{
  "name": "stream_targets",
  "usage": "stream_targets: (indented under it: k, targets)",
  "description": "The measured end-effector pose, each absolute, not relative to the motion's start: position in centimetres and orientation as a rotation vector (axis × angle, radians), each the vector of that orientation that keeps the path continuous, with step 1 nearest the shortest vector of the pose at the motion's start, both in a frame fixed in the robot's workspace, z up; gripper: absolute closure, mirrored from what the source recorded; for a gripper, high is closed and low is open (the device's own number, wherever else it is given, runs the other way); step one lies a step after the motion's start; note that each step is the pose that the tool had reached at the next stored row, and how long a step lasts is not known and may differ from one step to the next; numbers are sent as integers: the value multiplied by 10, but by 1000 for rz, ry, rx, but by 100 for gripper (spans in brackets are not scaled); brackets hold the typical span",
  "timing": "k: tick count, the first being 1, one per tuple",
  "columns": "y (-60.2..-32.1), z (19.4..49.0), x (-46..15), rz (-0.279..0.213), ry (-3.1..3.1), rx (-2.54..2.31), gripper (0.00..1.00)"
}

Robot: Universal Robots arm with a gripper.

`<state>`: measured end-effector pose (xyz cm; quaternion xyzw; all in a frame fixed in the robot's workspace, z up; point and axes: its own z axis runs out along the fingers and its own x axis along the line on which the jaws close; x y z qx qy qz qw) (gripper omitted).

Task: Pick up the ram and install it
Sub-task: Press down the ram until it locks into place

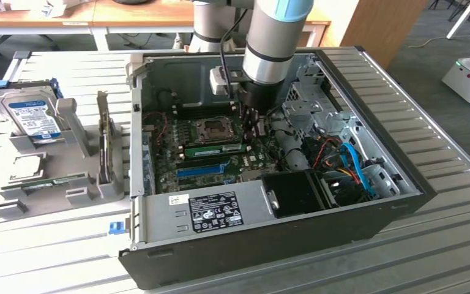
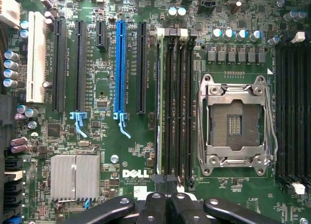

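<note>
Table: a ribbed grey work surface (image 1: 431, 245) carries the whole setup.
Computer case: a black tower (image 1: 300, 239) lies on its side, panel off, interior facing up; a white label sits on the inner plate near the front.
Robot arm: a silver and black arm with a light blue joint cap (image 1: 269, 43) reaches straight down into the case over the board.
Motherboard: a green Dell board (image 2: 104, 88) fills the case floor, with a silver heatsink, an open processor socket and rows of dark slots.
Parts rack: a grey holder (image 1: 71, 184) stands outside the case on the exterior view's left, bearing a hard drive (image 1: 32, 116) and a dark upright expansion card (image 1: 104, 144).
Blue slot: one long blue plastic slot (image 2: 120, 68) runs between black slots on the board.
Gripper: the black fingers (image 2: 167, 204) are pressed together with nothing between them, hovering above one end of the memory slots beside the socket.
Ram: a thin green stick (image 2: 160, 97) stands on edge in the memory slot farthest from the socket, just beside the empty black ones; in the exterior view it (image 1: 215, 149) lies near the socket, apart from the gripper.
Second stick: another green module (image 1: 46, 182) rests in the rack, well apart from the case.
</note>
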<state>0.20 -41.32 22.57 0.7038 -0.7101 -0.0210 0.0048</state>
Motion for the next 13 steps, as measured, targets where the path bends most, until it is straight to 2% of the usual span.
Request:
stream_targets:
  k: [13]
  targets:
    - [-413, 224, 2, -66, -2224, 2204, 89]
